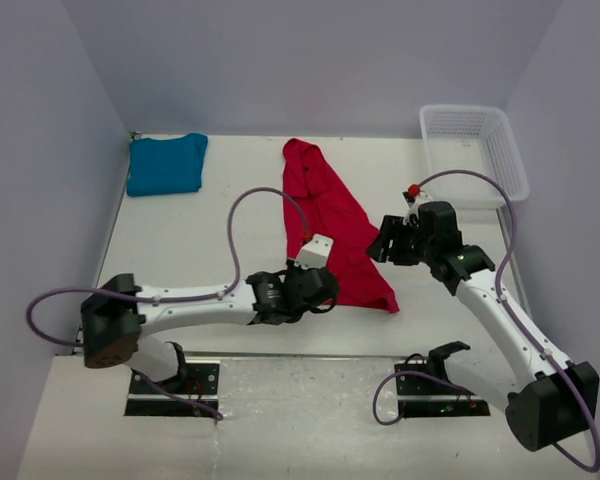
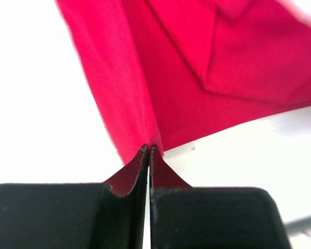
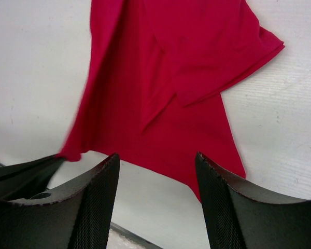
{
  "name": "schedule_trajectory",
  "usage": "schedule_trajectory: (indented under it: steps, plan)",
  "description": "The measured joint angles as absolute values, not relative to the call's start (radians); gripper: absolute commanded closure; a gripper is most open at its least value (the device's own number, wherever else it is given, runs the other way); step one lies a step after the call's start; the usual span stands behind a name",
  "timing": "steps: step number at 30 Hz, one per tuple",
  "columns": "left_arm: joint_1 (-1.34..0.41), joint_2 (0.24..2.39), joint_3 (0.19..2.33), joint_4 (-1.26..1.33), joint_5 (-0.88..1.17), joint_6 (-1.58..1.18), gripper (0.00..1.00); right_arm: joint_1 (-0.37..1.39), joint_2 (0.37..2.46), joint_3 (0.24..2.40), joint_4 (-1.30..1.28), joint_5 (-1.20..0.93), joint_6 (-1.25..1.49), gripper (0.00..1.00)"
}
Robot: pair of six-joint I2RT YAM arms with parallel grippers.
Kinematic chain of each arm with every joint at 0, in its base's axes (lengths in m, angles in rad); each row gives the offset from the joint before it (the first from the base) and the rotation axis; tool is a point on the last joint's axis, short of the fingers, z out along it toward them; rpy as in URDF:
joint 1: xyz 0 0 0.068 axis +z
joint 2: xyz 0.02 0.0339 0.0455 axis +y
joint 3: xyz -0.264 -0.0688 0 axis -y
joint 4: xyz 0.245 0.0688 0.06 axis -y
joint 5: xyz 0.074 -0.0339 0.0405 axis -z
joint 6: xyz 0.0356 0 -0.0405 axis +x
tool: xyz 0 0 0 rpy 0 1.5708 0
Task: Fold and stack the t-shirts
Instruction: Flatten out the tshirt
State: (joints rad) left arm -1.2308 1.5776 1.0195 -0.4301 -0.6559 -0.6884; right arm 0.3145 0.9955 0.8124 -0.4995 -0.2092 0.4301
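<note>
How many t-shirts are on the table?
2: the red t-shirt lies mid-table, a corner pinched by the left gripper; the blue t-shirt sits at the far left.

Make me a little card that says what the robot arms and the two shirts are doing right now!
bright red cloth t-shirt: rumpled, spread mid-table, not folded yet
teal-blue cloth t-shirt: folded, far left corner
left gripper: shut, pinching the red t-shirt's near corner
right gripper: open, by the red t-shirt's right edge, holding nothing
white plastic mesh basket: far right corner
stacked: not yet, shirts lie apart
</note>
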Motion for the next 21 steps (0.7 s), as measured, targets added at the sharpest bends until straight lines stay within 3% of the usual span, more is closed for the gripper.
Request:
schedule_trajectory:
  steps: [5,9,21]
  plan:
    - [-1.260,1.242,0.990,-0.553,-0.801,-0.815,1.00,0.322,1.083,0.819,-0.489,-0.208,0.430,0.37]
    - [-1.262,1.092,0.971,-0.727,-0.894,-0.958,1.00,0.339,1.172,0.842,-0.482,-0.201,0.430,0.37]
    - [-1.264,1.079,0.928,-1.215,-0.953,-1.427,1.00,0.418,1.411,1.063,-0.482,-0.217,0.418,0.37]
